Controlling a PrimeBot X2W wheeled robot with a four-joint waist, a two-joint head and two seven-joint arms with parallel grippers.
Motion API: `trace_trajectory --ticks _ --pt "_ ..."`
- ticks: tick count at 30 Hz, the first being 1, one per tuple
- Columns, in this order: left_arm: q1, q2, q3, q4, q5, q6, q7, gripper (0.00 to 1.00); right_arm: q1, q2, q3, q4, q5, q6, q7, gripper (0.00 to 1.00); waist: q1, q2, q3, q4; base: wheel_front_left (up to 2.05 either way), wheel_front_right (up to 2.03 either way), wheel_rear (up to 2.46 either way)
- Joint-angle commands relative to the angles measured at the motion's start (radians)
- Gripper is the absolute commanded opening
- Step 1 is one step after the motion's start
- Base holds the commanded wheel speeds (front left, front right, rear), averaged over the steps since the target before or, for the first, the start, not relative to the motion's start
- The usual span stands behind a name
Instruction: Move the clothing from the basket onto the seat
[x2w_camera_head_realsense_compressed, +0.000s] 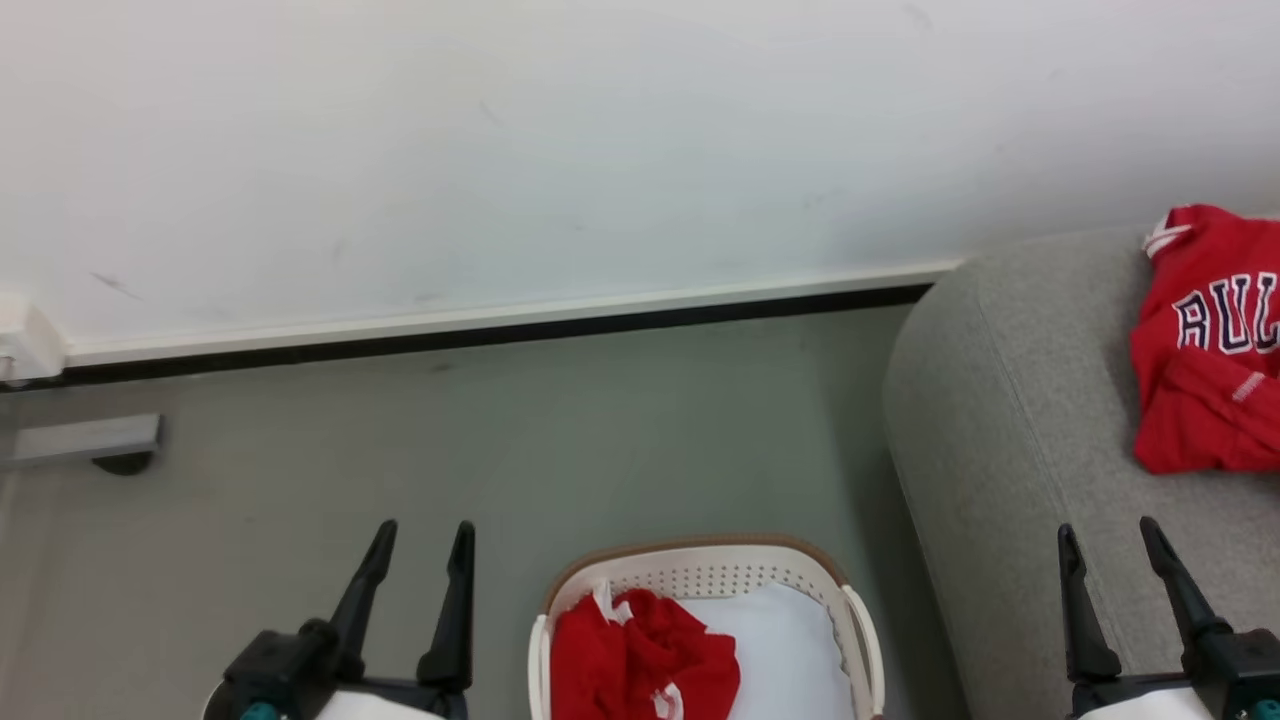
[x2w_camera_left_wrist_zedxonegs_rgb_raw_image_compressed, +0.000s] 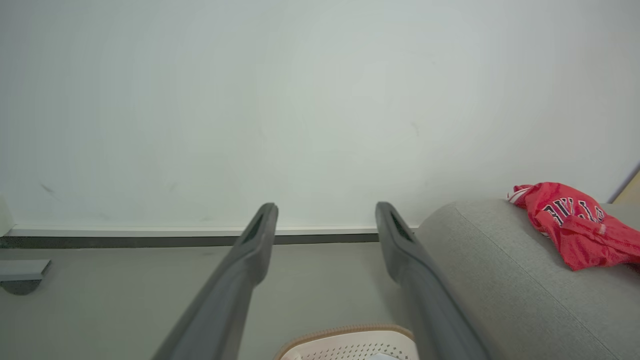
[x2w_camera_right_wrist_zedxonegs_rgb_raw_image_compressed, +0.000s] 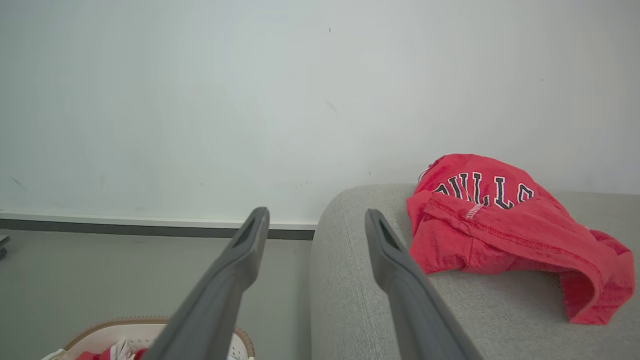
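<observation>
Left claw (x2w_camera_head_realsense_compressed: 427, 527) and right claw (x2w_camera_head_realsense_compressed: 1107, 527) agape, empty; basket (x2w_camera_head_realsense_compressed: 700, 545) between, red garment (x2w_camera_head_realsense_compressed: 640, 655) inside; jersey (x2w_camera_head_realsense_compressed: 1210, 340) on seat (x2w_camera_head_realsense_compressed: 1000, 420)

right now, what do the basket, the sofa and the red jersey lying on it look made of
The basket looks like moulded plastic, matte cream: a rigid wall with rows of small holes. The sofa seems upholstered in light grey woven fabric, with visible texture and a seam. The jersey looks like soft knit cloth, possibly synthetic: it lies crumpled in folds.

Two red garments (x2w_camera_head_realsense_compressed: 1205, 370) (x2w_camera_head_realsense_compressed: 640, 655), one basket (x2w_camera_head_realsense_compressed: 700, 575), one seat (x2w_camera_head_realsense_compressed: 1000, 420), two tools (x2w_camera_head_realsense_compressed: 427, 527) (x2w_camera_head_realsense_compressed: 1107, 527)
</observation>
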Motion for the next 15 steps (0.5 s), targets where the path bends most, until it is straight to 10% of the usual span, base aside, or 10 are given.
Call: trace_trajectory --ticks 1,15 --pt "0.020 -0.006 0.020 0.006 0.019 -0.008 -0.001 1.00 0.019 0.000 0.003 -0.008 -0.003 -0.002 0.000 1.00 0.0002 0.0000 -0.030 0.030 0.00 0.00 0.00" --pt "0.128 -0.073 0.184 0.055 0.111 -0.083 -0.001 1.00 0.103 0.004 0.040 0.035 0.023 -0.002 0.000 1.00 0.0002 0.0000 -0.103 0.074 0.00 0.00 0.00"
